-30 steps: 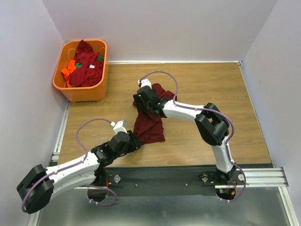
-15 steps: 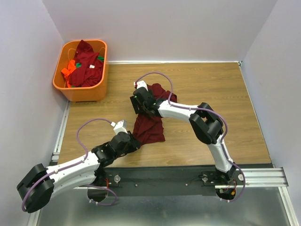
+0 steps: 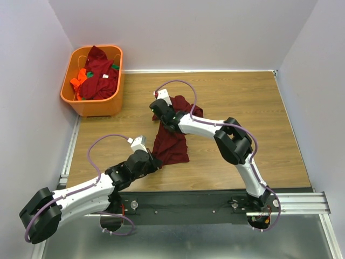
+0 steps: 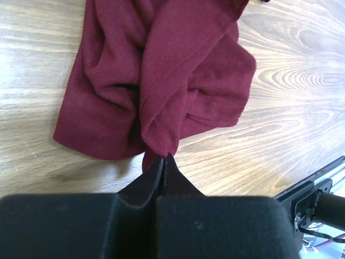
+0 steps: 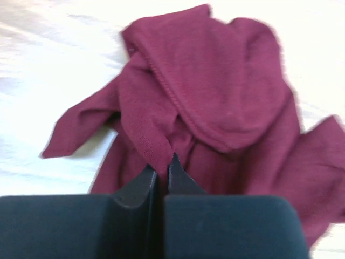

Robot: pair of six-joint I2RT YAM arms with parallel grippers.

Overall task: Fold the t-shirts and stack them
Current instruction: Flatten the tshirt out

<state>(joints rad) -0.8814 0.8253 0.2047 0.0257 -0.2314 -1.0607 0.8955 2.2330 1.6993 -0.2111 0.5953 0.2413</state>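
With left claw (image 4: 163, 159) and right claw (image 5: 163, 162) each clamped on the crumpled maroon t-shirt (image 3: 171, 144), both should lift and part evenly to spread it over the desk (image 3: 242, 97).

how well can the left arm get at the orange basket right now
Probably not yet: the left hand is shut on the maroon t-shirt, and the orange basket sits well beyond it at the far left.

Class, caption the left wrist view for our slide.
Left tool shut on a fold of the crumpled maroon t-shirt on the wooden table.
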